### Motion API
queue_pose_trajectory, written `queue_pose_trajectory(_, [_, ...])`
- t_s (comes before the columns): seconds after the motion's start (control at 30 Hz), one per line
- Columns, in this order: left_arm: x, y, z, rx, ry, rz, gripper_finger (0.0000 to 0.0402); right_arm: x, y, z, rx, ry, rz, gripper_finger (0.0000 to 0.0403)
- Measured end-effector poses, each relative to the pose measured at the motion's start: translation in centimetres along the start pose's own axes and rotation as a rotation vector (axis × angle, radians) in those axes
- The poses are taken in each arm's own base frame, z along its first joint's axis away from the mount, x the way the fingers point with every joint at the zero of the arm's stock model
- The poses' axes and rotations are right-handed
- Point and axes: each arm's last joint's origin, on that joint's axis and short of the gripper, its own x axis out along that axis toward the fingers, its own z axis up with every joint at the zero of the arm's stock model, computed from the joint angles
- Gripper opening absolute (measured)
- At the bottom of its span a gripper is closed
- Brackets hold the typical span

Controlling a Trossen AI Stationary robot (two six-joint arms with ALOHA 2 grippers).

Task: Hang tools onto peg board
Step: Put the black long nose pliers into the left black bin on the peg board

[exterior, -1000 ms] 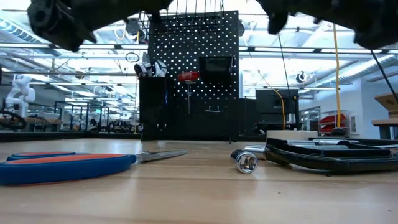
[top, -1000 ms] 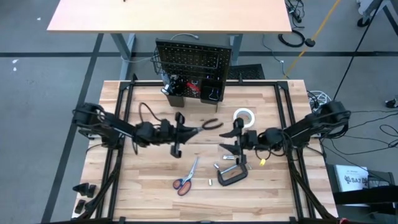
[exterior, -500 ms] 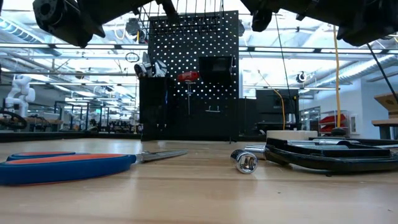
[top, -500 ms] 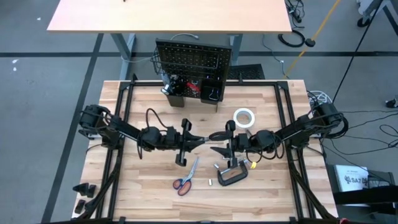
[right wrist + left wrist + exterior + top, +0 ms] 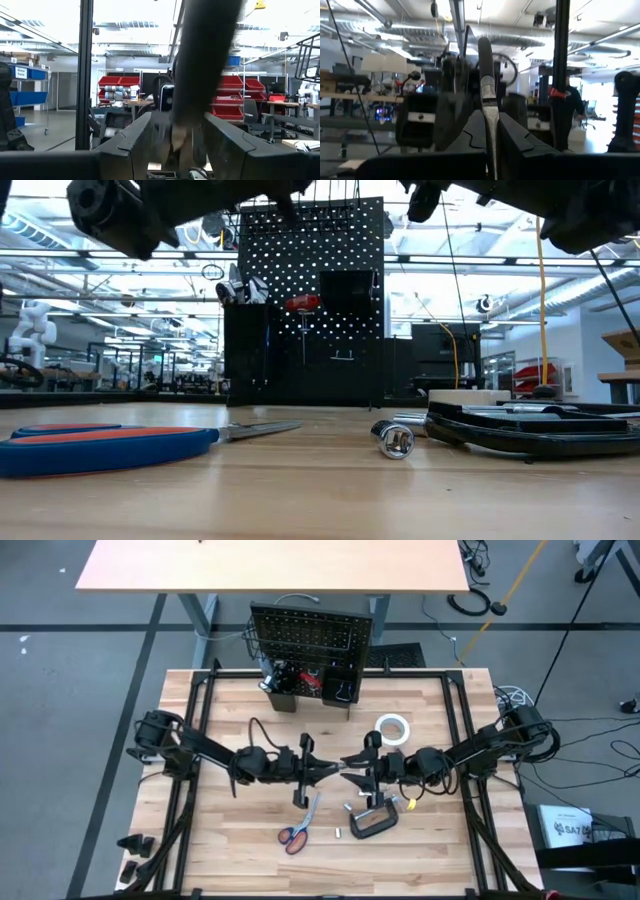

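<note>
The dark-handled pliers [image 5: 338, 766] hang level over the middle of the table, between my two grippers. My left gripper [image 5: 320, 770] comes from the table's left and is shut on the pliers. My right gripper [image 5: 357, 770] faces it from the right, fingers apart. One dark pliers handle [image 5: 200, 60] stands between those fingers; I cannot tell whether they touch it. The peg board [image 5: 310, 635] stands upright at the far edge and carries a red screwdriver [image 5: 303, 304]. My left gripper pinches the pliers' silver metal end [image 5: 491, 125] between its two fingers. The fingers come from the table's left, about level and tipped slightly up, and lie along the tool. The dark handles [image 5: 485, 65] reach out past the fingertips, and the pliers are lifted clear of the table.
On the near half of the table lie orange-handled scissors [image 5: 298, 825], a black C-clamp [image 5: 372, 822] and small silver sockets [image 5: 352, 808]. A white tape roll [image 5: 393, 728] lies right of centre. One black bin sits low on the peg board, another hangs halfway up it.
My left gripper has carried the pliers toward the table's right and slightly toward the near edge. My right gripper has moved toward the table's left, meeting the pliers, so that their handle end now lies between its fingers.
</note>
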Motion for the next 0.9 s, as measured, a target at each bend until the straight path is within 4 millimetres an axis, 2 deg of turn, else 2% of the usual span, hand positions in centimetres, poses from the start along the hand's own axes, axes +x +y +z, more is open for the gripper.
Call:
queue_pose_trajectory(0.2, [1.0,-0.1,-1.4,0.001,0.019,-0.001,0.0013,0.0,0.0,0.0,0.013,0.0,-0.006,0.0144])
queue_pose_trajectory(0.33, [1.1,-0.1,-1.5,0.0,0.014,-0.001,0.0013,0.0,0.0,-0.1,0.013,0.012,-0.004,0.01])
queue_pose_trajectory(0.5, [1.1,-0.1,-1.6,0.01,0.021,-0.002,0.0013,0.0,0.0,-0.1,0.012,0.017,-0.008,0.0026])
queue_pose_trajectory(0.57, [1.1,-0.1,-1.7,0.011,0.036,-0.001,0.0018,0.0,0.0,-0.1,0.013,0.017,-0.007,0.0025])
queue_pose_trajectory(0.7, [1.1,0.0,-1.9,0.005,0.057,0.004,0.0052,0.0,0.0,-0.2,0.03,0.022,-0.001,0.0025])
queue_pose_trajectory(0.9, [0.9,0.3,-2.9,0.042,0.221,0.02,0.0139,0.0,0.0,0.1,0.029,0.026,0.001,0.0025])
